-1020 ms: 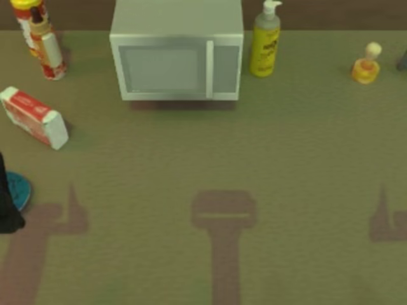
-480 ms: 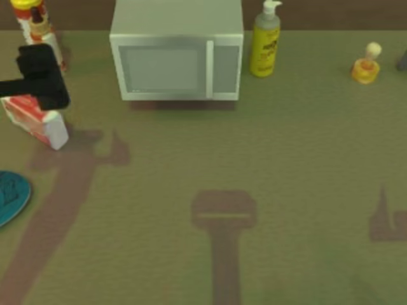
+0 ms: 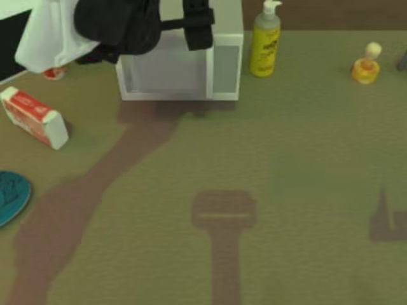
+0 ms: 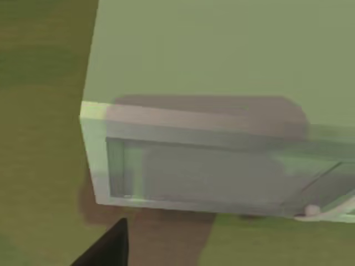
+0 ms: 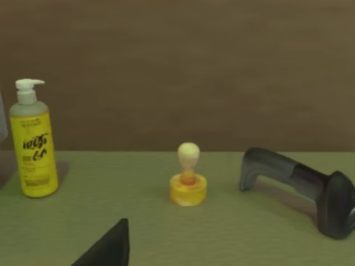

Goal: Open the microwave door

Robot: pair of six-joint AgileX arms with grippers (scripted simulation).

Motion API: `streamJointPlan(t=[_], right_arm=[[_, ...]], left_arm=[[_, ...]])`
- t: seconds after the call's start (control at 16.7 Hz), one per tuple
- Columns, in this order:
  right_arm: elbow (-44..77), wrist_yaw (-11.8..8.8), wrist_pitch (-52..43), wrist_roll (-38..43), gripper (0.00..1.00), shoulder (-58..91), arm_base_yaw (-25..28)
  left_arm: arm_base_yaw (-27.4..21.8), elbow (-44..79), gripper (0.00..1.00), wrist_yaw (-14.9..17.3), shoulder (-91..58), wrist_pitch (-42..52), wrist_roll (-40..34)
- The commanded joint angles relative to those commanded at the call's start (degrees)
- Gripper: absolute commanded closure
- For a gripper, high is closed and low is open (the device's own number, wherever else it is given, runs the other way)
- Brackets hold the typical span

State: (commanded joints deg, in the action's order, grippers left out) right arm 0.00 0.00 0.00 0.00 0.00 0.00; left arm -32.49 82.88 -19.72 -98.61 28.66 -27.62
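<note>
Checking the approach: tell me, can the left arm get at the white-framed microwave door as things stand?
Probably yes: the left end effector hangs over the boxy white-grey microwave, near the door, with nothing between them.

My left arm now over the microwave

I have swung my left arm from the table's left edge to the far side: it was beside the red-and-white box (image 3: 35, 117) half a second ago, and its left gripper (image 3: 194, 25) now hangs over the microwave (image 3: 222, 63), above the microwave door (image 3: 164, 75). The arm's shadow now reaches the oven's base.
</note>
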Motion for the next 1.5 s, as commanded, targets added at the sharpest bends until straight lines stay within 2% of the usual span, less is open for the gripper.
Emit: streamJointPlan(t=[0.24,0.48,0.78,1.14,1.44,1.5], right_arm=[[0.0,0.0,0.0,0.0,0.0,0.0,0.0],[0.0,0.0,0.0,0.0,0.0,0.0,0.0],[0.0,0.0,0.0,0.0,0.0,0.0,0.0],[0.0,0.0,0.0,0.0,0.0,0.0,0.0],[0.0,0.0,0.0,0.0,0.0,0.0,0.0],[0.0,0.0,0.0,0.0,0.0,0.0,0.0]], left_arm=[[-4.76,11.67,0.0,-2.88,-14.86,4.66,-3.9],[-6.57,15.56,0.0,-3.99,-20.11,6.65,-5.3],[-6.27,15.51,0.0,-3.84,-20.22,6.38,-5.14],[-3.4,20.29,0.0,-2.01,-30.8,-0.11,-2.39],[-2.76,21.05,0.0,-1.61,-32.33,-1.41,-1.82],[-2.76,21.05,0.08,-1.61,-32.33,-1.41,-1.82]])
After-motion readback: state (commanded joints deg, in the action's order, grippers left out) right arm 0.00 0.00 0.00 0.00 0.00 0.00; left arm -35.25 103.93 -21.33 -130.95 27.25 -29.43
